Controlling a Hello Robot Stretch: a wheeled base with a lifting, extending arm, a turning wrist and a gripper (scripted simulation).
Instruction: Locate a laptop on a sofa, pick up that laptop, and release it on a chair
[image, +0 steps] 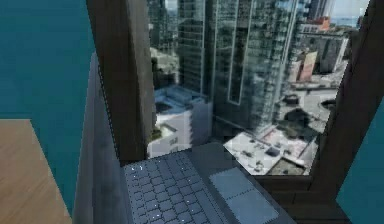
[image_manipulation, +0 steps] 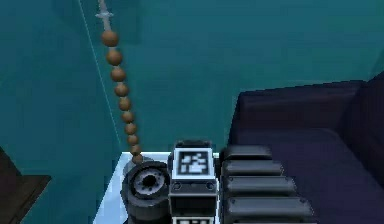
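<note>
Pincer (image_manipulation: 146, 187) beside dark sofa (image_manipulation: 312, 128), teal wall (image_manipulation: 60, 80) beyond

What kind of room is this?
Probably a living room high up in a city flat: there is a dark blue sofa, a big window looking out on tall towers, and a laptop.
</note>
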